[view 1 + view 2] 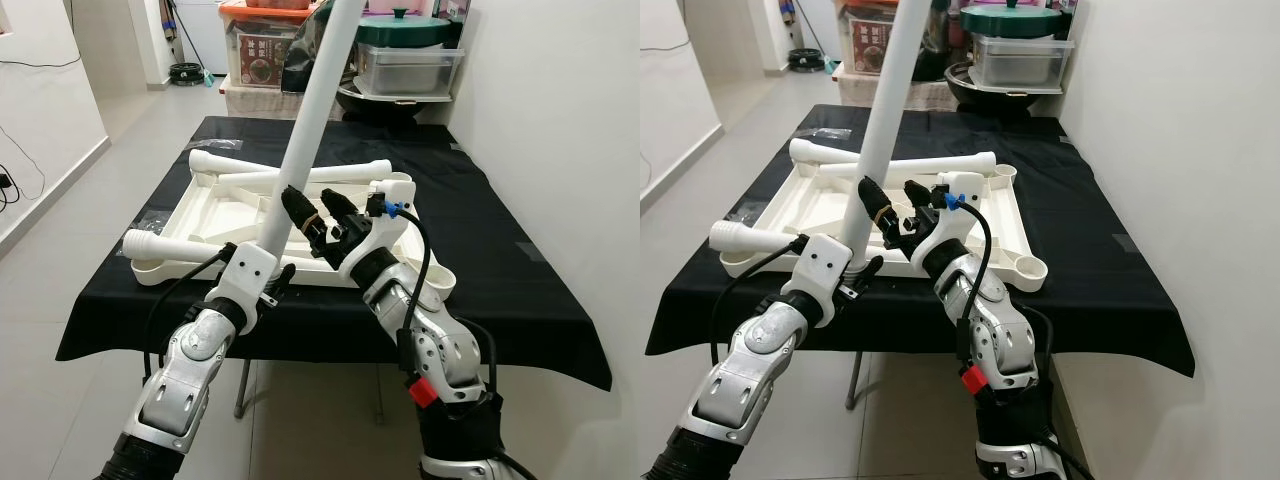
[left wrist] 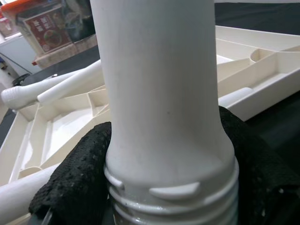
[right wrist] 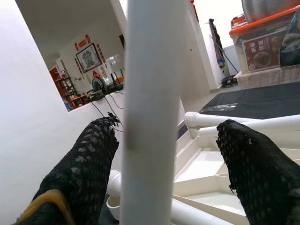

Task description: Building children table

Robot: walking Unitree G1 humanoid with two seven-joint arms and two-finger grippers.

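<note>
Assembly status: early. The tabletop (image 1: 225, 205) lies upside down on the black worktop (image 1: 500, 250). Several loose legs (image 1: 290, 180) rest across it; no leg appears fitted in a corner socket.

The left pincer (image 1: 268, 262) is clenched on one leg (image 1: 315, 110) just above its threaded end, holding it raised over the tabletop's near edge. The right pincer (image 1: 312, 212) is released, its fingers (image 3: 84, 173) straddling that leg without clear contact.

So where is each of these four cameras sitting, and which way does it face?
Left eye: on the head, looking down at the upturned tabletop; both arms show.
Right eye: beside it, same scene.
Left wrist: along the left gripper, clamped on the leg near its threads.
Right wrist: along the right gripper, open, the leg passing between its fingers.
All four share the leg.
</note>
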